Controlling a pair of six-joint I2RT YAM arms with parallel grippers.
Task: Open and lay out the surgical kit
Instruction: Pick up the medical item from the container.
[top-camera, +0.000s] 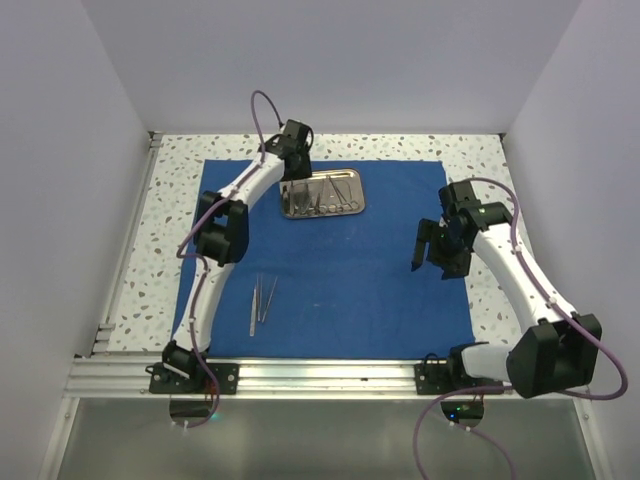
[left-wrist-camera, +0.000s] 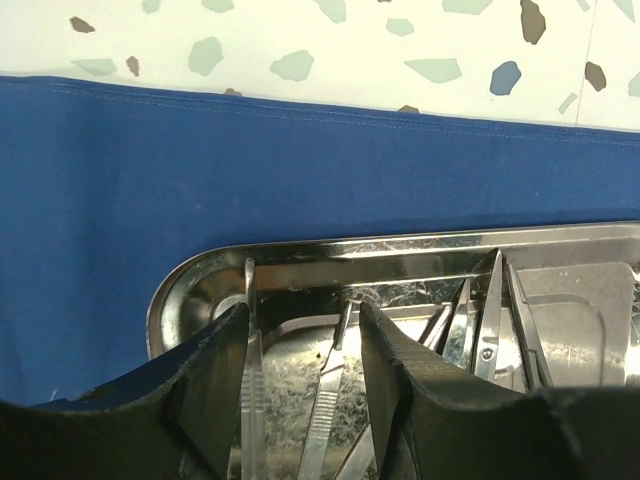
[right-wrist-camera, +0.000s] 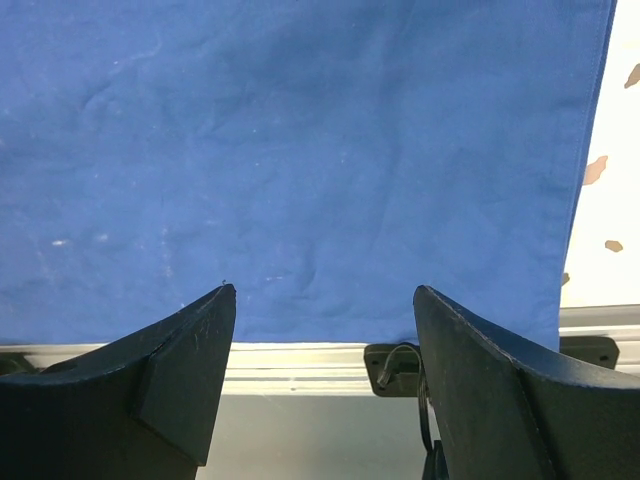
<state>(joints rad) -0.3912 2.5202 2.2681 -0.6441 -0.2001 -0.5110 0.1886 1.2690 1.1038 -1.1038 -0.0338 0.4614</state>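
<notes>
The royal-blue cloth (top-camera: 340, 280) lies spread flat on the table. The shiny steel tray (top-camera: 345, 207) sits on its far part and holds several slim steel instruments. My left gripper (top-camera: 296, 178) is down in the tray's left end. In the left wrist view it (left-wrist-camera: 303, 320) is open, its fingers (left-wrist-camera: 215, 385) either side of two scalpel handles (left-wrist-camera: 327, 400); one handle lies against the left finger. Scissors and tweezers (left-wrist-camera: 490, 320) lie to the right in the tray (left-wrist-camera: 300, 262). Three instruments (top-camera: 262, 300) lie on the cloth at near left. My right gripper (top-camera: 424, 246) is open and empty above the cloth (right-wrist-camera: 300, 150).
The speckled tabletop (top-camera: 150, 250) shows around the cloth. An aluminium rail (top-camera: 320, 375) runs along the near edge; it also shows in the right wrist view (right-wrist-camera: 300, 365). White walls enclose the left, right and far sides.
</notes>
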